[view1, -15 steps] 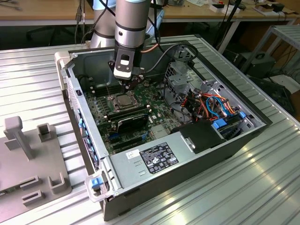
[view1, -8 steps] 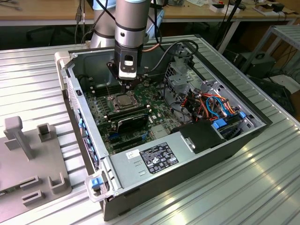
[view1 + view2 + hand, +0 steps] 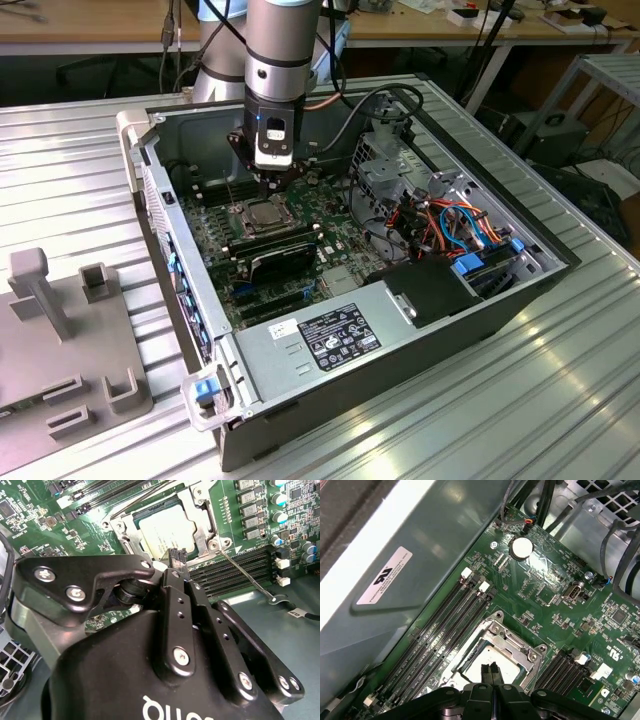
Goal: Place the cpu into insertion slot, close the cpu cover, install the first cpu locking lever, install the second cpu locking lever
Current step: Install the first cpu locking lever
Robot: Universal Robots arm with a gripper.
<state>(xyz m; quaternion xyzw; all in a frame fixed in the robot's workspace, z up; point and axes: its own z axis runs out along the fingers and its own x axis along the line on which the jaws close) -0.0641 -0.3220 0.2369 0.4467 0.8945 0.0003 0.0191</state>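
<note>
The cpu (image 3: 165, 527) lies flat in the insertion slot (image 3: 262, 214) on the green board; its silvery top also shows in the first wrist view (image 3: 495, 660). The cpu cover (image 3: 201, 524), a silvery frame, lies down around the chip and is seen again in the first wrist view (image 3: 514, 641). A thin metal locking lever (image 3: 246, 577) juts out from one corner of the socket, and a second lever (image 3: 145, 496) runs along the opposite side. My gripper (image 3: 177, 557) hangs just above the chip's edge, shut, with nothing between its fingers (image 3: 486, 672).
The open computer case (image 3: 400, 350) sits on a ribbed metal table. Memory slots (image 3: 445, 630) flank the socket. A silvery-grey power supply box (image 3: 430, 290), blue and orange cables (image 3: 460, 225) and the case wall (image 3: 395, 580) stand close by. A grey fixture (image 3: 60, 330) lies at the exterior view's left.
</note>
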